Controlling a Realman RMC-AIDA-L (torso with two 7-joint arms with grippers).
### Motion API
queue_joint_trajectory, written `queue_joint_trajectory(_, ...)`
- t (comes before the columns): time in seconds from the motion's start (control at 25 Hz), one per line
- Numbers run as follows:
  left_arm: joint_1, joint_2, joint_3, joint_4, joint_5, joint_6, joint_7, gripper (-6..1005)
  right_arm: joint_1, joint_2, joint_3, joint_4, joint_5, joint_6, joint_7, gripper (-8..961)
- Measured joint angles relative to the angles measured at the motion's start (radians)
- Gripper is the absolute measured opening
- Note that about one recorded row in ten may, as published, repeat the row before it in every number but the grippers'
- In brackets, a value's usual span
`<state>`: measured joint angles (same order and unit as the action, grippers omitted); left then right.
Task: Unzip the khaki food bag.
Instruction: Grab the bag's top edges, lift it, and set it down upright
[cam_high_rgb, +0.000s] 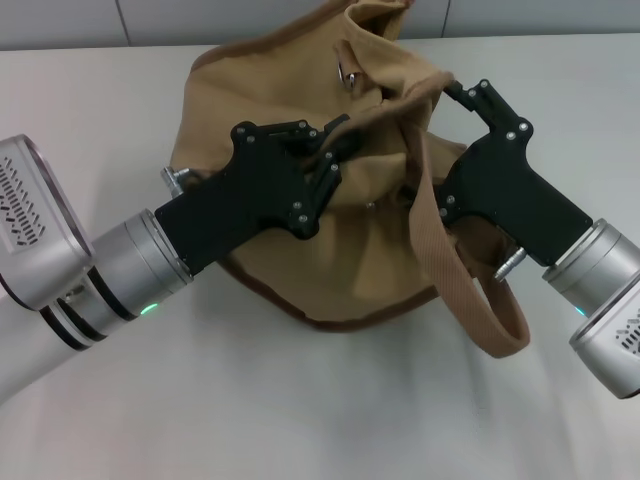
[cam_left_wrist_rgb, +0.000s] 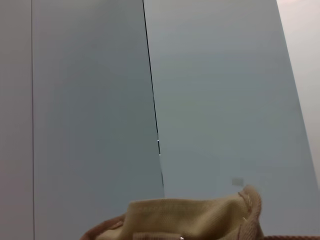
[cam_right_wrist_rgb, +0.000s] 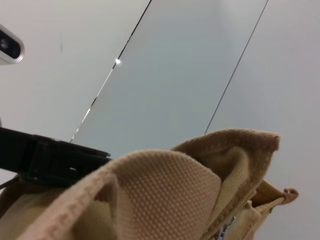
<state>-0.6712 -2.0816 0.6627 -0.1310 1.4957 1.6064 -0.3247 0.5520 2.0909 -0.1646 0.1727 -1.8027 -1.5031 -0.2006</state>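
The bag (cam_high_rgb: 330, 190) slumps on the table (cam_high_rgb: 300, 400), between both grippers. The left gripper (cam_high_rgb: 325, 165) is pressed into the cloth near the top seam, seemingly clenched on a fold, while the right gripper (cam_high_rgb: 462, 92) sits at the bag's right upper edge beside a strap (cam_high_rgb: 450, 260); it is open and grips nothing. To do this well, I would hold one side firm and draw the zip pull straight along the seam, keeping the cloth taut.

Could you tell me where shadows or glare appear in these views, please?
Head view: soft shadow under the khaki food bag on the table. Left wrist view: even light, small glint on the wall seam. Right wrist view: bright glint on a seam.
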Motion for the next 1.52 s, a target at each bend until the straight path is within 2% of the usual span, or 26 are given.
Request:
queue_joint_trajectory(0.48,-0.001,0.0,-0.003,-0.023,0.047,0.005,0.007,76,0.021,0.0,0.075,0.054,0.009,0.041,0.001,841)
queue_joint_trajectory(0.8,0.007,0.0,-0.005,-0.024,0.049,0.004,0.008,77,0.022,0.0,0.086,0.061,0.006,0.045,0.001,797)
queue_joint_trajectory(1.24,0.009,0.0,-0.006,-0.029,0.051,0.0,0.006,79,0.024,0.0,0.079,0.058,0.003,0.047,-0.001,606)
queue_joint_trajectory(1.52,0.006,0.0,-0.006,-0.038,0.05,-0.004,0.008,80,0.028,0.0,0.077,0.056,0.002,0.047,-0.007,316)
